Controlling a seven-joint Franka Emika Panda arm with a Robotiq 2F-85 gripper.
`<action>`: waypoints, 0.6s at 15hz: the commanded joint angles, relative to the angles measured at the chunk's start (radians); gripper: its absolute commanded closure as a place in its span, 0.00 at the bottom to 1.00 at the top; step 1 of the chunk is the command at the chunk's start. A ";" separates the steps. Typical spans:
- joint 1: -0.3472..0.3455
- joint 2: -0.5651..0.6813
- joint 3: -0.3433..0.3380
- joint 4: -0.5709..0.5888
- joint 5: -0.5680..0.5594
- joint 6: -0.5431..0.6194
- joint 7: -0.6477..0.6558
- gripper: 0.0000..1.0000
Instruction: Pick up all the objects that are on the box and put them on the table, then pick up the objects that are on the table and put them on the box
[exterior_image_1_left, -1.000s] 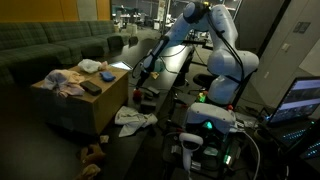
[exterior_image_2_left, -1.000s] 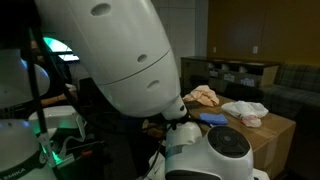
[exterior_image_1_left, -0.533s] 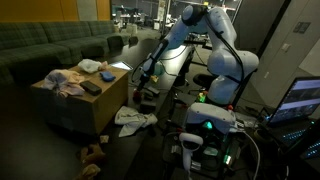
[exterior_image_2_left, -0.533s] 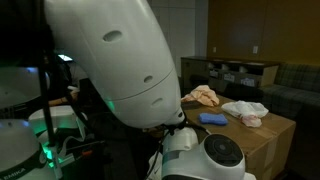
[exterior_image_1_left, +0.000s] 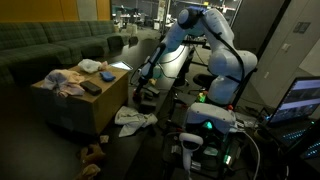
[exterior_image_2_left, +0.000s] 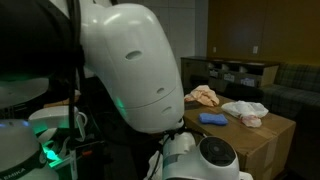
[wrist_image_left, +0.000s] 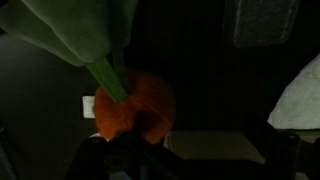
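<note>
Gripper (exterior_image_1_left: 142, 86): jaws wide apart, nothing held, hanging low over the black surface (exterior_image_1_left: 178, 68). Red ball (wrist_image_left: 133, 108): on that surface directly beneath the gripper, a little left of centre in the wrist view. Step in hand, as judged: grasp of the ball. Advice: centre the 2 fingers across its widest part, descend straight and close gently, since a round item may roll. Obstruction: the ball's own leafy green fabric (wrist_image_left: 75, 30) top ahead of the gripper, joined to it by 2 green stems and liable to be pinched. White cloth (wrist_image_left: 300, 100): near, at the right. Box (exterior_image_1_left: 70, 112): close beside the gripper, carrying pinkish-white cloth (exterior_image_1_left: 66, 84) and a flat black piece (exterior_image_1_left: 91, 88).
</note>
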 joint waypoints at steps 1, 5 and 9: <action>0.053 0.039 -0.054 0.052 -0.043 0.059 0.021 0.00; 0.086 0.066 -0.096 0.098 -0.056 0.082 0.034 0.00; 0.119 0.096 -0.135 0.150 -0.055 0.091 0.049 0.00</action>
